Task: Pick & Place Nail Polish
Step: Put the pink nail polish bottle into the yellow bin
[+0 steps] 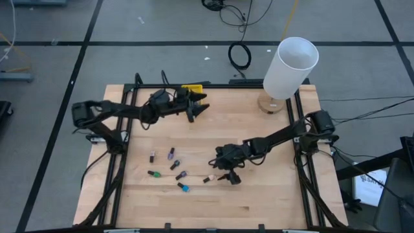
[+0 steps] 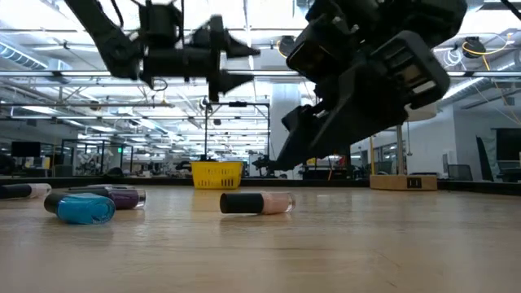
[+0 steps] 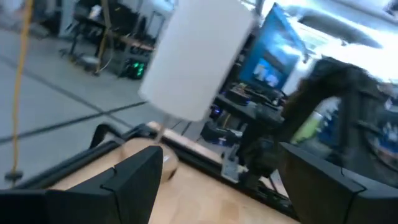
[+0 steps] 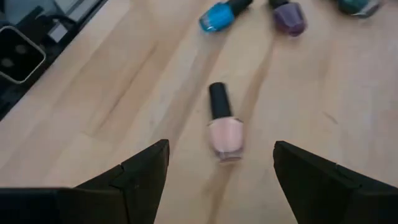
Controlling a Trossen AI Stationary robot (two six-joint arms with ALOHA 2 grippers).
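From above, the yellow bin (image 1: pixel 191 88) sits at the twelve o'clock edge of the wooden tabletop (image 1: pixel 272 194), largely covered by the left tool (image 1: pixel 201 105), whose fingers stand wide apart with nothing between them; what lies inside the bin cannot be told. The nail polish bottles (image 1: pixel 170 166) lie scattered toward seven o'clock of the tabletop's centre, and a pale pink bottle (image 1: pixel 208 179) rests apart from them, just at nine o'clock of the right tool (image 1: pixel 230 177), which hangs low, spread wide and empty. A white cylinder (image 1: pixel 289 67) stands at the one o'clock corner. In the low view the pink bottle (image 2: pixel 257 203) lies on its side, dark cap at nine o'clock, with a blue bottle (image 2: pixel 81 207) and a purple one (image 2: pixel 124 196) farther toward nine. The left wrist view shows the white cylinder (image 3: pixel 196 59) beyond open fingers (image 3: pixel 134 180). The right wrist view shows the pink bottle (image 4: pixel 224 127) lying ahead, between the spread fingers (image 4: pixel 146 171), untouched.
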